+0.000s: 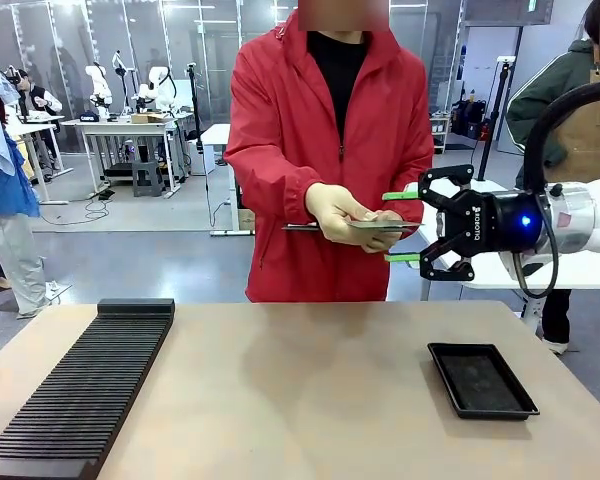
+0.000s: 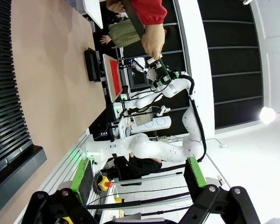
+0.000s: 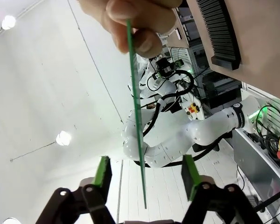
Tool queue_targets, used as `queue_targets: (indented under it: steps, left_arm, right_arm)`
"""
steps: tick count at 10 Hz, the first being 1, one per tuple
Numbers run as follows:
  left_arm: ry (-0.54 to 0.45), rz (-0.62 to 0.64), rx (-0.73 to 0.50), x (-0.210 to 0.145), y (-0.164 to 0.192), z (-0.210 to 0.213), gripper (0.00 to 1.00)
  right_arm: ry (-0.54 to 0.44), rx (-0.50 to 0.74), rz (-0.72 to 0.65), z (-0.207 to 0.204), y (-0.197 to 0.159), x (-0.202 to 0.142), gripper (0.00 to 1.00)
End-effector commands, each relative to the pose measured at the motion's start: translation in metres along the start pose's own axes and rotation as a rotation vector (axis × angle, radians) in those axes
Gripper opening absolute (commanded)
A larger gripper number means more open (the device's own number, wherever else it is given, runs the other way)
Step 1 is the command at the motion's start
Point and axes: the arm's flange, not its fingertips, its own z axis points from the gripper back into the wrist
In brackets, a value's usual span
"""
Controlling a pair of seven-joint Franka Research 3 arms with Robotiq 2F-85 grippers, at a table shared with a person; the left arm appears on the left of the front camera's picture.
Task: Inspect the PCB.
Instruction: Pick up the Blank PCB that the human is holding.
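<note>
A person in a red jacket stands at the far side of the table and holds the PCB (image 1: 382,224) out flat in both hands (image 1: 338,212), well above the table. My right gripper (image 1: 387,227) reaches in from the right, open, with one green finger above the board's near edge and one below it, neither touching. In the right wrist view the PCB (image 3: 137,116) is a thin green line seen edge-on, running from the person's fingers (image 3: 130,18) down between the fingers of my right gripper (image 3: 145,163). My left gripper (image 2: 136,163) is open and holds nothing.
A shallow black tray (image 1: 480,380) lies on the table at the right. A long black slotted rack (image 1: 80,400) runs along the left side. The tan tabletop (image 1: 300,380) between them is bare. More people and benches stand in the background.
</note>
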Motion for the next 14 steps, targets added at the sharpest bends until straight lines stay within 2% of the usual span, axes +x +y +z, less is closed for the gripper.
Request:
queue_targets:
  steps: [1, 13, 14]
  left_arm:
    - [-0.001, -0.001, 0.003, -0.0007, -0.0001, 0.0009, 1.00]
    - [-0.001, -0.001, 0.003, -0.0007, -0.0001, 0.0009, 1.00]
    - [-0.001, -0.001, 0.003, -0.0007, -0.0001, 0.0009, 1.00]
  right_arm:
    - [-0.018, 0.007, 0.000, -0.0035, -0.0019, -0.0043, 0.00]
    - [-0.001, 0.027, -0.026, -0.0038, -0.0019, 0.0023, 0.00]
    - [-0.003, 0.004, 0.003, 0.0016, 0.0013, -0.0005, 0.00]
